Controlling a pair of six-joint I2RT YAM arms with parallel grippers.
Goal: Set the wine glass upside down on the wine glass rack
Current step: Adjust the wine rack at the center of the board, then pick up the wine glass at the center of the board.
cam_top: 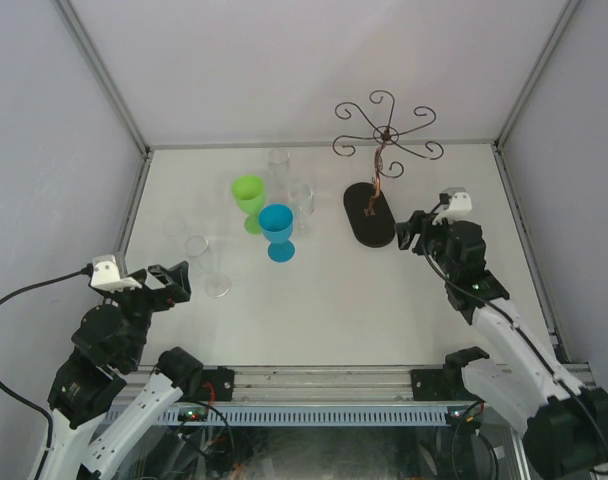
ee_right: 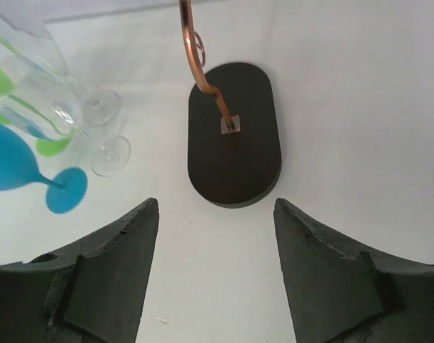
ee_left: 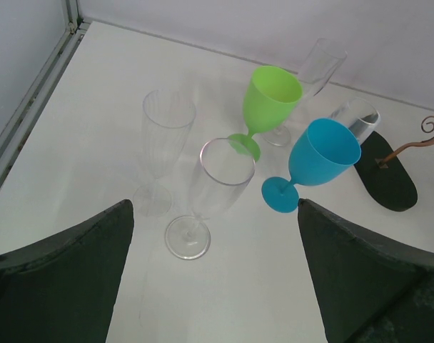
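No glass is gripped, so the step in hand is judged to be the approach for the pick. The left gripper (cam_top: pixel 174 282) is posed with its fingers (ee_left: pixel 74 279) spread wide and empty, and a clear wine glass (ee_left: pixel 206 196) is seen upright just ahead of them, framed in the gap between the tips. The right gripper (cam_top: pixel 412 232) is set partly apart around nothing. The wine glass rack (cam_top: pixel 380 160) stands directly ahead of its fingers, with the black oval base (ee_right: pixel 238 161) just beyond the tips. A descent onto the stem or bowl, a closing and afterwards an inversion are called for. A second clear flute (ee_left: pixel 165 136) stands just left of the framed glass, near enough to be knocked. A green goblet (ee_left: pixel 272 96) and a blue goblet (ee_left: pixel 323 153) are crowded ahead and to the right, with two more clear glasses (ee_left: pixel 323 61) behind them. Which glass is meant cannot be told for certain.
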